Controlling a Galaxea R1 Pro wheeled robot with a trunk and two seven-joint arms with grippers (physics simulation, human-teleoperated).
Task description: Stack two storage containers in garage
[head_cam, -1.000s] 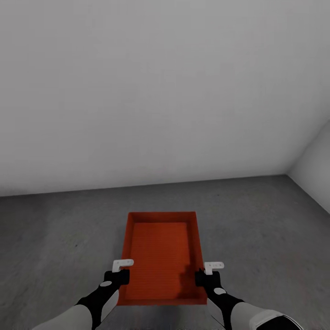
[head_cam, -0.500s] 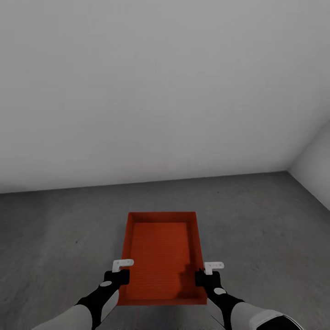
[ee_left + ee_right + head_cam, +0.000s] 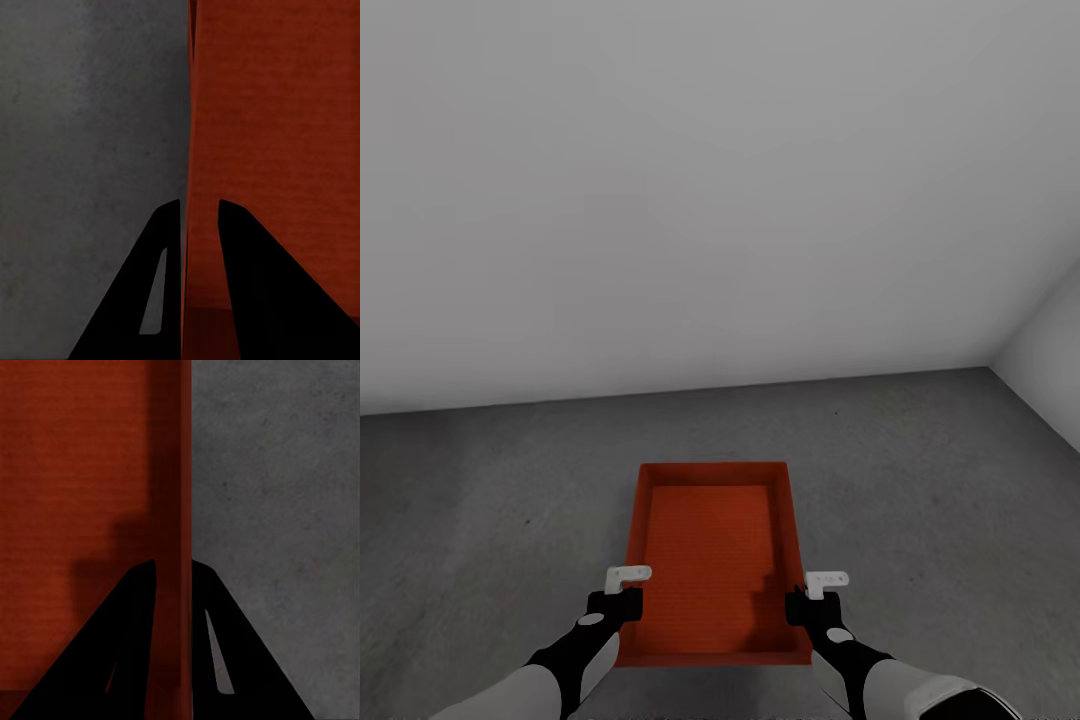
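Note:
I hold one red-orange storage container (image 3: 710, 555) in front of me above the dark grey concrete floor (image 3: 920, 480) of the garage. My left gripper (image 3: 622, 600) is shut on its left wall, and the left wrist view shows that wall (image 3: 196, 150) pinched between the black fingers (image 3: 169, 247). On the opposite side my right gripper (image 3: 800, 605) is shut on the right wall (image 3: 176, 510), one finger (image 3: 135, 607) inside the bin and one outside. The bin is open-topped with nothing inside.
A plain white wall (image 3: 700, 200) stands ahead, meeting the floor a little beyond the bin. A second white wall (image 3: 1055, 360) forms a corner at the far right. Bare concrete lies on both sides of the bin.
The wall-floor line sits slightly higher in the picture than before, so the view has shifted a little. The bin and both grippers keep the same hold.

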